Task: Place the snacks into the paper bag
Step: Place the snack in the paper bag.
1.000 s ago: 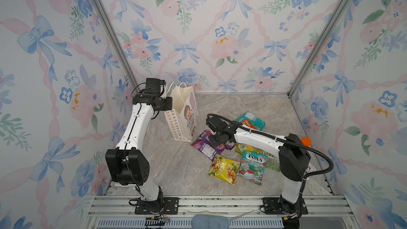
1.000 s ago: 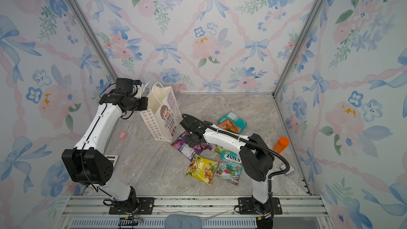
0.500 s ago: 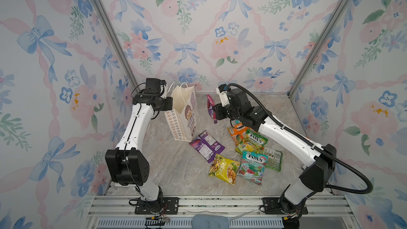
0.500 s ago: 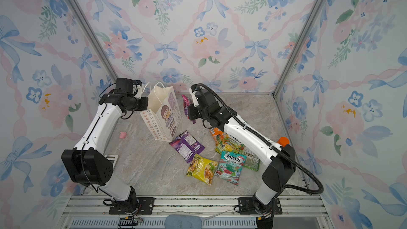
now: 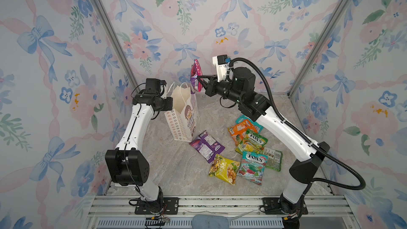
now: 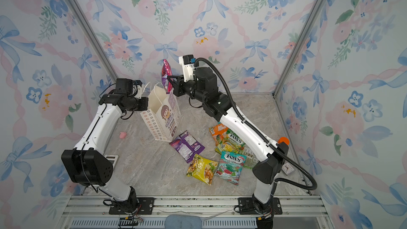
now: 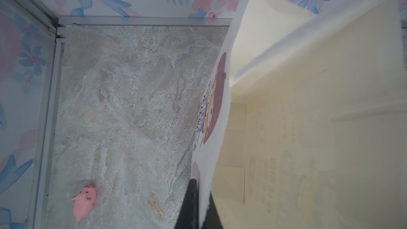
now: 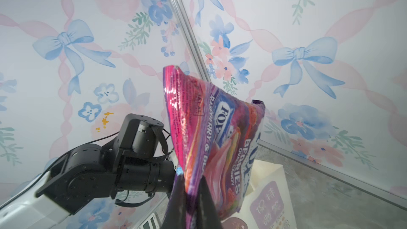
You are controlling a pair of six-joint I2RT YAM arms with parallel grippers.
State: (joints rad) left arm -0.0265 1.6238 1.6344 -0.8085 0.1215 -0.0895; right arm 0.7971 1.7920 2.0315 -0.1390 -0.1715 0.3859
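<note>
Holding a magenta snack pouch (image 5: 196, 76) beside the paper bag (image 5: 182, 115)
Grips the pouch by one edge with the right claw (image 5: 201, 82) clamped on it, holding it edge-on just to the right of the open mouth, probably for a clean drop; props the bag upright at the back of the desk (image 5: 176, 172), mouth spread, by pinching its rim in the left claw (image 7: 201, 205), closed on the paper; reaches the right arm high and long, forearm near level, above the other snacks (image 5: 242, 150) lying flat beside the bag

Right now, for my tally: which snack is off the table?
The magenta pouch, held up by the right gripper near the paper bag; the rest lie on the table.
</note>
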